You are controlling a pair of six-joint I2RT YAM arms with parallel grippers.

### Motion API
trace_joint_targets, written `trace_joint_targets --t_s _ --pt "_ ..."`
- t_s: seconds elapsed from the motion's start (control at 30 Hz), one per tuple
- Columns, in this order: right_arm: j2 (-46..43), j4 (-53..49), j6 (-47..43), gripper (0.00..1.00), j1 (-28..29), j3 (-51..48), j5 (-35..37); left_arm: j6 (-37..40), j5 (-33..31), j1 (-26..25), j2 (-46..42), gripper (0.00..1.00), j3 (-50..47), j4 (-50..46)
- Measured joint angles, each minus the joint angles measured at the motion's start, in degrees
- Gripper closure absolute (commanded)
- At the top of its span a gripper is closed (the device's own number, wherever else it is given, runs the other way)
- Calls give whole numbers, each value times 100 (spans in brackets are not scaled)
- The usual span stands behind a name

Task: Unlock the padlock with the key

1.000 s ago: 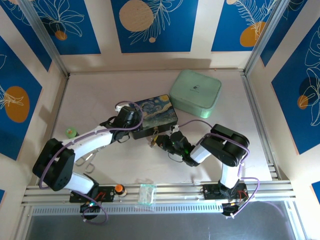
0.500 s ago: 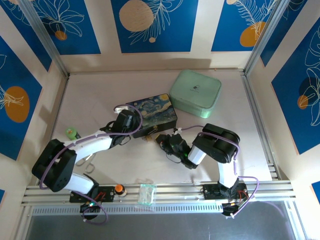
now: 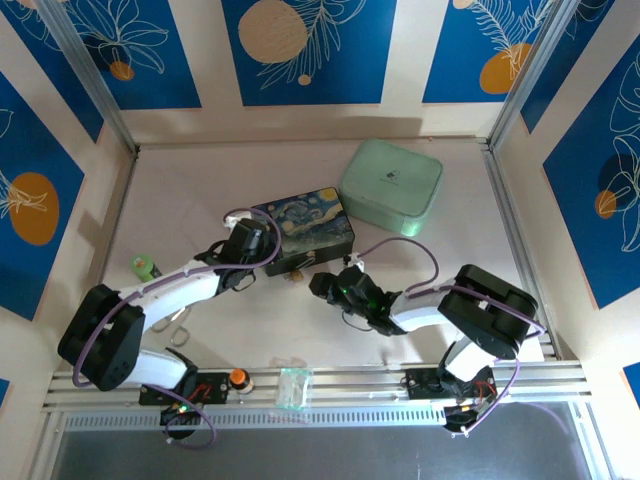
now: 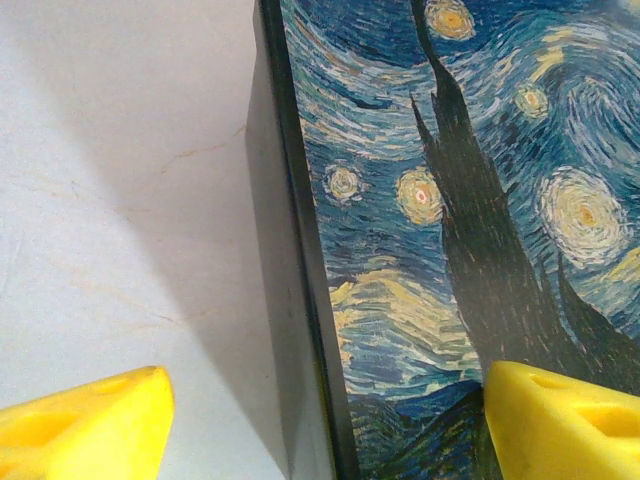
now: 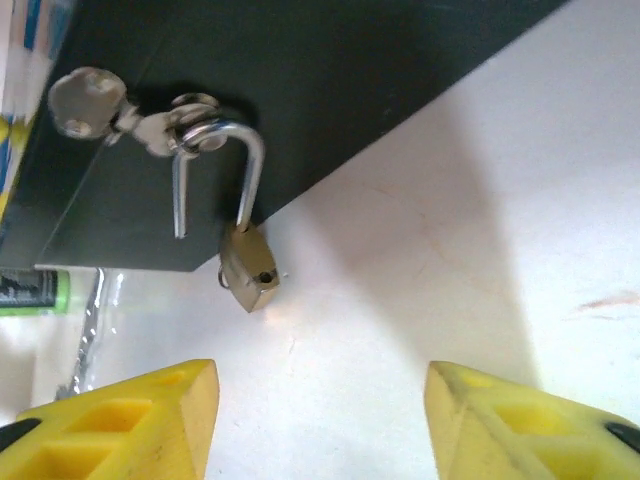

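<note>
1. Brass padlock [image 5: 248, 268] hangs from the clasp [image 5: 150, 125] on the box's [image 5: 330, 90] dark side, its body tipped down to the counter [image 5: 450, 250]. It sits ahead of the right fingers [image 5: 140, 420], slightly left of centre, near but not touching.
2. Its long axis runs approx. along the approach line, keyhole end nearest. One shackle leg ends free outside the body, so it's prob. already open.
3. Right fingers are wide and empty; key too small to pick out.
4. Left fingers [image 4: 90, 420] are wide too, straddling the box edge. Right arm is nearer the padlock, low, reaching at the box front.
</note>
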Motion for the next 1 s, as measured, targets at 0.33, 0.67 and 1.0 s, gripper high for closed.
trace_joint_targets --t_s 0.33,0.67,1.0 --pt "581 -1799 -1674 38 188 1707 -20 20 52 59 129 12 332 -483" --pt "1338 -2612 -1891 40 350 2496 675 109 133 140 538 12 610 -339" --pt "1803 -3130 -1818 55 422 3112 1318 103 153 149 560 15 533 -122"
